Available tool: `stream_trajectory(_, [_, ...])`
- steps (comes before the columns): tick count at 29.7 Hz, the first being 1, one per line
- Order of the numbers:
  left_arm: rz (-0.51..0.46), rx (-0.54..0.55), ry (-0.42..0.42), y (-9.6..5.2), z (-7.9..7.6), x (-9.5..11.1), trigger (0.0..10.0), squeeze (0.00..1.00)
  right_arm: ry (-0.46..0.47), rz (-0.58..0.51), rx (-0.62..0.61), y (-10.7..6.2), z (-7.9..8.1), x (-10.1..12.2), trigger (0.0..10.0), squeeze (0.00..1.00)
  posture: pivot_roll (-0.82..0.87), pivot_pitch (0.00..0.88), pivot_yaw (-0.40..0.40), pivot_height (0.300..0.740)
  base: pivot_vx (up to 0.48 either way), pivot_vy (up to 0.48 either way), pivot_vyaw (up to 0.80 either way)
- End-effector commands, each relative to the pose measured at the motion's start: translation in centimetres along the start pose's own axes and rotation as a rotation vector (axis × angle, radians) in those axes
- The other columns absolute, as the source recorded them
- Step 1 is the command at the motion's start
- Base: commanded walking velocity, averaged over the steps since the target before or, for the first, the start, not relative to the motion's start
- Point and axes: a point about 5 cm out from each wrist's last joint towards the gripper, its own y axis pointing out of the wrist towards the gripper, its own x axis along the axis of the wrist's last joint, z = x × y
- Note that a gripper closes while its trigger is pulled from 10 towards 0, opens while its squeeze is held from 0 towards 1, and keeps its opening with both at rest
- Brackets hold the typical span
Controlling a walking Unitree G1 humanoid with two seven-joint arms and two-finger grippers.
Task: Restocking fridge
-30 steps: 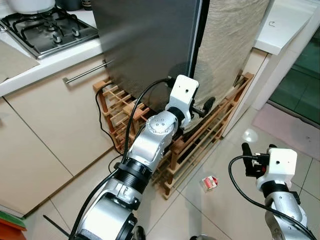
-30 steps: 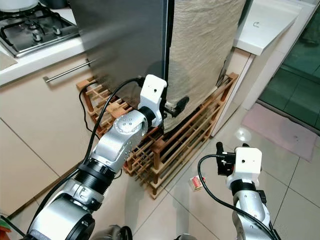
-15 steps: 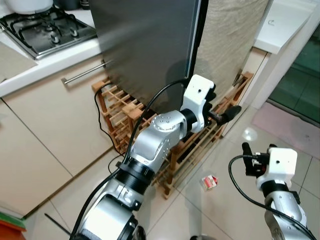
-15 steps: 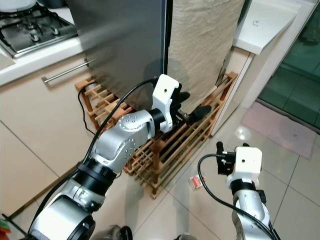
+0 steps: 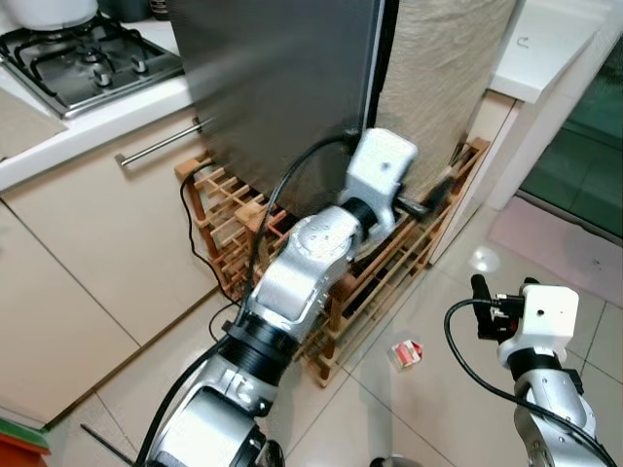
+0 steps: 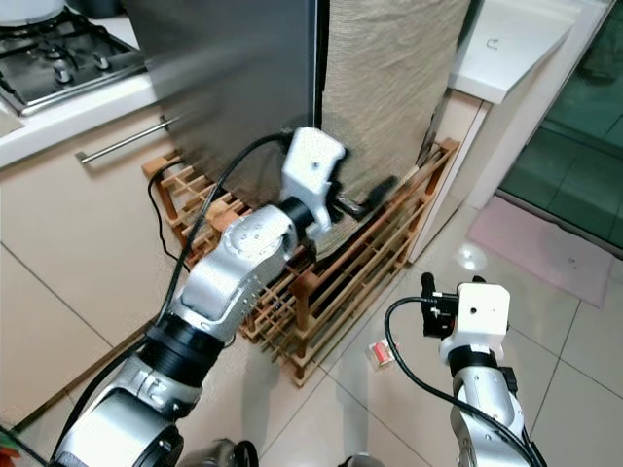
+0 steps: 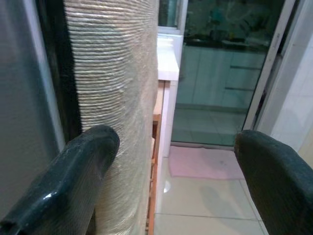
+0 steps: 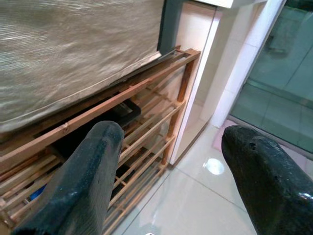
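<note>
The fridge's grey door (image 5: pixel 282 88) stands shut, with a dark gap along its edge beside a panel covered in beige woven cloth (image 5: pixel 438 78). My left gripper (image 5: pixel 433 197) is stretched out low against that cloth panel, just above the wooden rack (image 5: pixel 389 282). In the left wrist view its fingers (image 7: pixel 83 161) are open, one by the cloth and dark gap, with nothing between them. My right gripper (image 5: pixel 498 292) hangs open at the lower right over the tiled floor, facing the rack's end (image 8: pixel 181 88). A small red and white carton (image 5: pixel 407 353) lies on the floor.
A cream cabinet with a bar handle (image 5: pixel 161 144) and a gas hob (image 5: pixel 88 58) are at the left. A black cable (image 5: pixel 195 229) runs by the rack. A white counter (image 5: pixel 545 44) and a glass door (image 7: pixel 225 73) stand at the right.
My left gripper swung right along the rack, then lifted a little and turned up against the cloth panel. The right arm has stayed where it was.
</note>
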Motion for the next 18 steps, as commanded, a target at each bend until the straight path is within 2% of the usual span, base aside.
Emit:
stream_trajectory(1, [-0.001,0.060,-0.007,0.0,0.7,0.0,10.0,0.00,-0.003,-0.006,-0.002,0.1,-0.1,0.0,10.0,0.00,0.00,0.054,0.022,0.740,0.000,0.000,0.00])
stream_trajectory(5, [-0.008,0.099,-0.001,0.0,1.3,0.2,10.0,0.00,-0.008,-0.006,0.003,0.2,-0.1,0.0,10.0,0.00,0.00,0.050,0.021,0.740,0.000,0.000,0.00])
stream_trajectory(13, [-0.008,0.113,-0.021,-0.2,1.4,0.2,10.0,0.00,-0.014,-0.007,0.004,0.2,-0.2,0.0,10.0,0.00,-0.01,0.045,0.023,0.740,0.000,0.000,0.00])
stream_trajectory(15, [-0.005,0.132,-0.023,-0.5,1.9,0.2,10.0,0.00,-0.015,-0.007,0.003,0.2,-0.3,0.0,10.0,0.00,-0.01,0.045,0.023,0.740,0.000,0.000,0.00])
stream_trajectory(18, [0.031,0.173,-0.020,-1.9,3.5,-0.7,10.0,0.00,-0.016,-0.009,-0.002,0.1,-0.3,0.0,10.0,0.00,-0.01,0.041,0.028,0.740,0.000,0.000,0.00])
